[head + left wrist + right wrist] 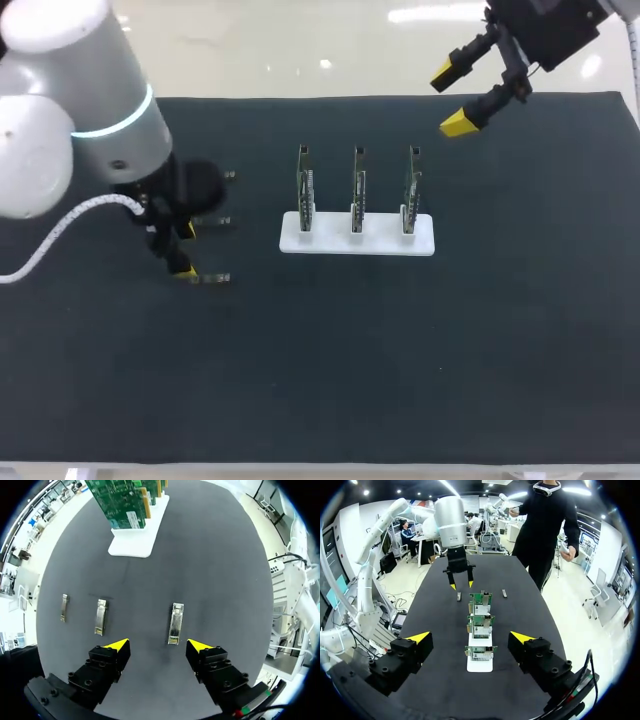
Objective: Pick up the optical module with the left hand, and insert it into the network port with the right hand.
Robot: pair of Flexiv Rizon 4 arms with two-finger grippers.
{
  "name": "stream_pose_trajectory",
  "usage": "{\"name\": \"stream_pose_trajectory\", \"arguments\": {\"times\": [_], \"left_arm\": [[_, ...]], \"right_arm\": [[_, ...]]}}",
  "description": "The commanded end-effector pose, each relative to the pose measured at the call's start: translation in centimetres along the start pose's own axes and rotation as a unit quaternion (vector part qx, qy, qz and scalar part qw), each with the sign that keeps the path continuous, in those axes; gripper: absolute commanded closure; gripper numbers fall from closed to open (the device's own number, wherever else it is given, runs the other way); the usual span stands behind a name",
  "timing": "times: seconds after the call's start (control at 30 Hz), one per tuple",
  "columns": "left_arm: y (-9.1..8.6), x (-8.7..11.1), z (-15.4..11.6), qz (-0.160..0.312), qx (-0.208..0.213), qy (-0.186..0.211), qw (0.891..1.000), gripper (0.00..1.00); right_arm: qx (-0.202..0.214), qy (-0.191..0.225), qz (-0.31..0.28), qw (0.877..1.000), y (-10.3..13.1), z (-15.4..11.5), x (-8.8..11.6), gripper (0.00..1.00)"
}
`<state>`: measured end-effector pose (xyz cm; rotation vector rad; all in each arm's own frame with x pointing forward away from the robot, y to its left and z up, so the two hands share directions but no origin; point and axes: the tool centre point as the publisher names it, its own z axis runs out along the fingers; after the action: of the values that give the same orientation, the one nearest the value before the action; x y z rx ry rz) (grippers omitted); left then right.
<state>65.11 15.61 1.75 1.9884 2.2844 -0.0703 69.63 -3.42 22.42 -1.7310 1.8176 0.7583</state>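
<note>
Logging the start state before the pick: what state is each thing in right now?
Left gripper: open, empty.
Right gripper: open, empty, held in the air.
White flat plastic stand: resting flat on black cloth mat.
Three small silver metal optical modules: lying flat on mat, ungripped.
Three green circuit boards: standing upright in stand.
</note>
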Motion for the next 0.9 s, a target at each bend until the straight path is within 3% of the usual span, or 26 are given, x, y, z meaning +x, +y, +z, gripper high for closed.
{"name": "stream_pose_trajectory", "arguments": {"times": [0.03, 0.9], "left_arm": [[0.1, -0.4, 0.9, 0.002, -0.002, 0.016, 1.000, 0.00], [-1.2, -0.6, 2.6, 0.001, -0.012, 0.025, 1.000, 0.00]], "right_arm": [[-0.001, -0.001, 0.000, 1.000, -0.1, 0.0, 0.0, 0.00], [-0.001, -0.001, 0.000, 1.000, -0.1, 0.0, 0.0, 0.00]]}}
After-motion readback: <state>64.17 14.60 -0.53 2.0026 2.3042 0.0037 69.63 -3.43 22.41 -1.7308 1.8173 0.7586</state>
